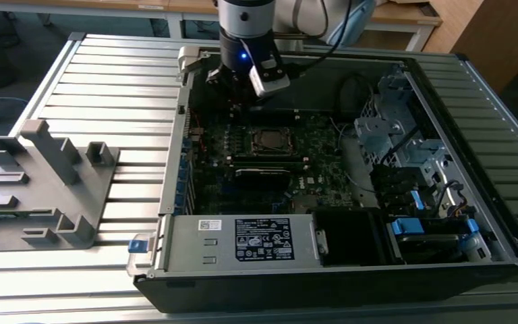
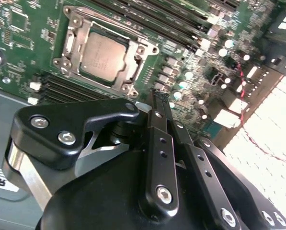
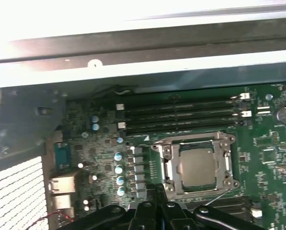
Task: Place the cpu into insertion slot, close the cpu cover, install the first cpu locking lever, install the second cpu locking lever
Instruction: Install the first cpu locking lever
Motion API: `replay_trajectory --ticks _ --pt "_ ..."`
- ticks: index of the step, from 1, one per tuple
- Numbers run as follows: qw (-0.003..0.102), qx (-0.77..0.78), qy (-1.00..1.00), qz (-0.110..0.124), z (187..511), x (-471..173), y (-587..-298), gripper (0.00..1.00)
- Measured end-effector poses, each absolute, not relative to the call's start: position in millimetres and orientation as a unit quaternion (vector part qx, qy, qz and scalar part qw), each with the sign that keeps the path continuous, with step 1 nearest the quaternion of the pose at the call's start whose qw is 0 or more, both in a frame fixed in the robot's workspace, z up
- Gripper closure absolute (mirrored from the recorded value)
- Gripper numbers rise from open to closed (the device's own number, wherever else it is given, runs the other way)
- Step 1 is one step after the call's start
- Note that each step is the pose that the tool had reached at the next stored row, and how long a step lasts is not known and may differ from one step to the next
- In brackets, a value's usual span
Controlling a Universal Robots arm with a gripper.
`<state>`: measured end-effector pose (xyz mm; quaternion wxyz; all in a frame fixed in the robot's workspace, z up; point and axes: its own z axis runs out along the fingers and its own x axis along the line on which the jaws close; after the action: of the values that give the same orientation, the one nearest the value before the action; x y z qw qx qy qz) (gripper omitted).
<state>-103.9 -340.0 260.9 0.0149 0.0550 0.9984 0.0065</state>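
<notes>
Near the middle of the frame the cpu (image 3: 196,165) sits in its socket on the green motherboard (image 3: 272,158), its dull grey top showing through the open window of the cpu cover (image 3: 167,164), which lies flat around it. Just beside the socket run four long black memory slots (image 3: 181,115), parallel to the grey metal case wall (image 3: 133,57) beyond them. A row of small silvery capacitors (image 3: 119,167) stands between the socket and the metal rear ports (image 3: 61,184). At the frame's edge the black tool (image 3: 155,191) hangs close to the socket's corner, fingers drawn together, gripping nothing.
</notes>
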Motion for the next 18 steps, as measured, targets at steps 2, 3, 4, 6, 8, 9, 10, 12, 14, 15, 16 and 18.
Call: replay_trajectory --ticks 2,3,4,6,8,9,10,12,14,15,16,18 --pt "0.015 0.055 0.998 0.006 260.8 -107.4 -340.0 0.89" --pt "0.015 0.055 0.998 0.006 260.8 -109.1 -340.0 0.89" --pt "0.015 0.055 0.998 0.006 260.8 -110.5 -340.0 0.89" --pt "0.015 0.055 0.998 0.006 260.7 -112.4 -340.0 0.89" --pt "0.015 0.055 0.998 0.006 260.7 -113.2 -339.9 0.89" --pt "0.015 0.055 0.998 0.006 260.7 -113.2 -339.9 0.89" --pt "0.015 0.055 0.998 0.006 260.8 -113.2 -340.0 0.89" --pt "0.015 0.055 0.998 0.009 260.8 -113.4 -340.1 0.89" --pt "0.014 0.055 0.998 0.017 260.7 -113.4 -340.0 0.89" --pt "0.014 0.055 0.998 0.02 260.7 -113.4 -340.0 0.89" --pt "0.014 0.055 0.998 0.021 260.7 -113.5 -340.0 0.89" --pt "0.014 0.055 0.998 0.021 260.6 -114.8 -340.0 0.89"
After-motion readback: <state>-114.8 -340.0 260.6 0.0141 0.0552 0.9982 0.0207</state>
